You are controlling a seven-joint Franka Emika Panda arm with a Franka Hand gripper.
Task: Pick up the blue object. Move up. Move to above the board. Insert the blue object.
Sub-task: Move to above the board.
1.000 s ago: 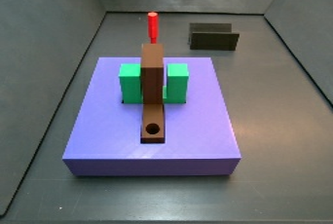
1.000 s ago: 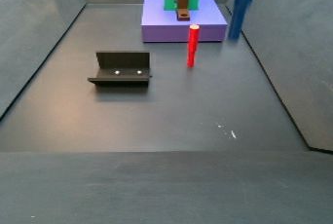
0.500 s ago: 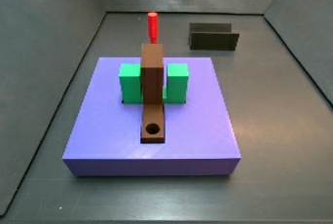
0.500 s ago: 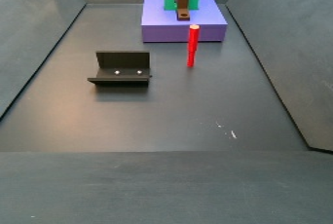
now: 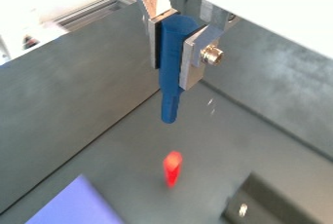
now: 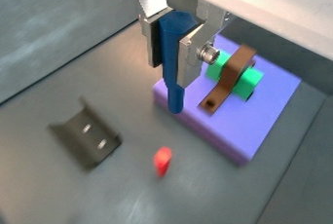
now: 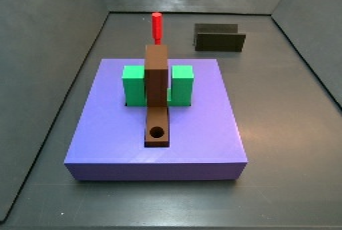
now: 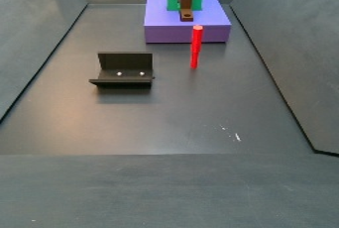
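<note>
My gripper (image 5: 174, 45) (image 6: 172, 45) is shut on the blue object (image 5: 172, 67) (image 6: 173, 62), a long blue rod that hangs down between the silver fingers, high above the floor. Gripper and rod are out of frame in both side views. The board, a narrow brown plank (image 7: 158, 94) with a round hole (image 7: 158, 132) near its front end, stands between green blocks (image 7: 134, 84) on the purple platform (image 7: 201, 129). It also shows in a side view (image 8: 187, 1) and in a wrist view (image 6: 228, 84), below and beside the rod's tip.
A red peg (image 7: 156, 26) (image 8: 196, 47) (image 6: 163, 160) (image 5: 170, 167) stands upright on the floor off the platform. The dark fixture (image 8: 125, 70) (image 7: 219, 38) (image 6: 86, 136) stands on the floor further away. Grey walls enclose the floor.
The blue rod stood at the top right of a side view a second ago. It has since risen out of frame there. Nothing else has moved.
</note>
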